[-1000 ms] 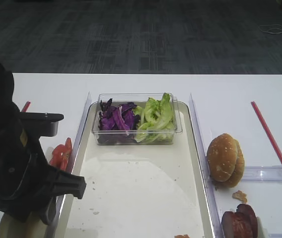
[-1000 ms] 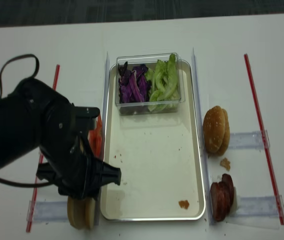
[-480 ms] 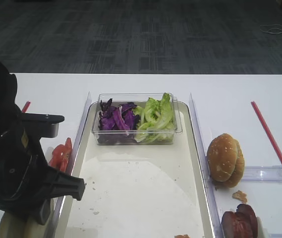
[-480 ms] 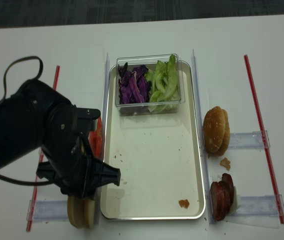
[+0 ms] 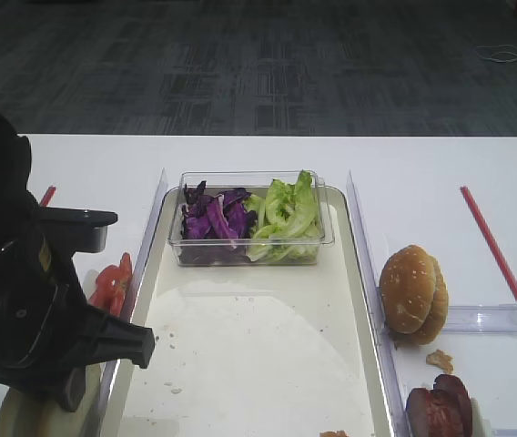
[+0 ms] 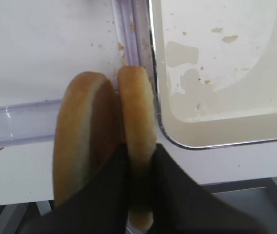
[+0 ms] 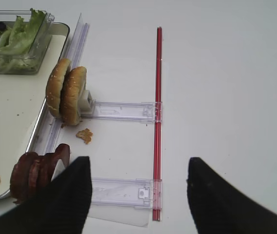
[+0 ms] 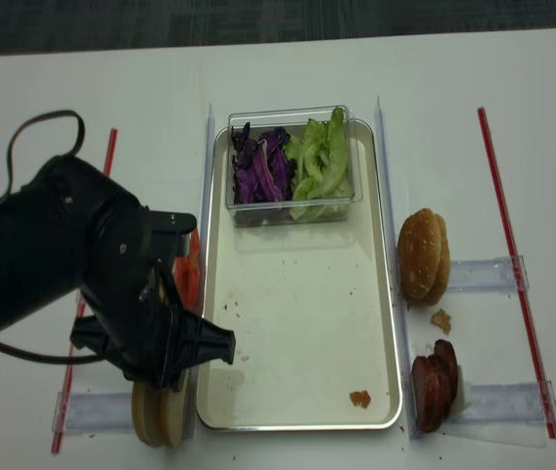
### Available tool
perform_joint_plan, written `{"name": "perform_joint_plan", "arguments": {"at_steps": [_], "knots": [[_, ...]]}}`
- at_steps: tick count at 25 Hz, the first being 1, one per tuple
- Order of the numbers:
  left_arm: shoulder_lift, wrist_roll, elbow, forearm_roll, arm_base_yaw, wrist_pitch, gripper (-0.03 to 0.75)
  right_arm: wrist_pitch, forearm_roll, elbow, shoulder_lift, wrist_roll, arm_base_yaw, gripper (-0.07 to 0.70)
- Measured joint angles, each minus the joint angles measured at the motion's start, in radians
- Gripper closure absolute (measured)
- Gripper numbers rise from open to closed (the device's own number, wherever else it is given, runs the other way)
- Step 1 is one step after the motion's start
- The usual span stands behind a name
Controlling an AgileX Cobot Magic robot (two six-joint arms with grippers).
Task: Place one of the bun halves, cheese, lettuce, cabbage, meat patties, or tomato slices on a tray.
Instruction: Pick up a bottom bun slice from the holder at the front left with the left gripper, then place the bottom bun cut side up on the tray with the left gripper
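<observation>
Two pale bun halves stand on edge just left of the tray's near corner [image 6: 177, 141]. My left gripper [image 6: 141, 148] is shut on the right bun half [image 6: 136, 107], one finger on each face; the other bun half [image 6: 80, 136] leans against it. From above, the left arm [image 8: 92, 284] covers the gripper, and only the bun halves [image 8: 156, 421] show below it. The tray [image 8: 298, 323] is bare apart from crumbs and a clear box with cabbage [image 8: 258, 166] and lettuce [image 8: 322, 162]. Tomato slices [image 8: 189, 269] and meat patties [image 8: 433, 390] lie beside the tray. No cheese shows. My right gripper [image 7: 136, 195] is open over bare table.
Two sesame bun halves stand on edge right of the tray. Clear plastic rails [image 7: 121, 111] and red strips [image 7: 157, 97] lie on the white table. A crumb of food [image 8: 359, 399] sits in the tray's near right corner.
The left gripper's jaws have come together on the right bun half. Nothing else has moved.
</observation>
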Motion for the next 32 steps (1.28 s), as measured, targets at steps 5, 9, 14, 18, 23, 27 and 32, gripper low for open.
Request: {"name": "perform_joint_plan", "arguments": {"at_steps": [5, 9, 14, 18, 23, 27, 32], "knots": [[0.0, 0.0, 0.0, 0.002, 0.0, 0.0, 0.657, 0.0, -0.002, 0.0, 0.0, 0.0, 0.0, 0.155], [0.0, 0.001, 0.0, 0.002, 0.0, 0.0, 0.67, 0.0, -0.002, 0.0, 0.0, 0.0, 0.0, 0.155], [0.0, 0.021, 0.0, 0.002, 0.0, 0.022, 0.675, 0.0, -0.002, 0.0, 0.0, 0.0, 0.0, 0.155], [0.0, 0.027, 0.0, 0.002, 0.0, 0.028, 0.676, 0.0, -0.002, 0.0, 0.0, 0.0, 0.0, 0.155], [-0.002, 0.027, 0.0, 0.002, 0.0, 0.029, 0.676, 0.0, -0.002, 0.0, 0.0, 0.0, 0.0, 0.155], [-0.036, 0.027, 0.0, 0.002, 0.0, 0.031, 0.679, 0.0, -0.002, 0.0, 0.0, 0.0, 0.0, 0.155], [-0.087, 0.027, 0.0, 0.005, 0.0, 0.039, 0.683, 0.0, -0.002, 0.0, 0.0, 0.0, 0.0, 0.155]]}}
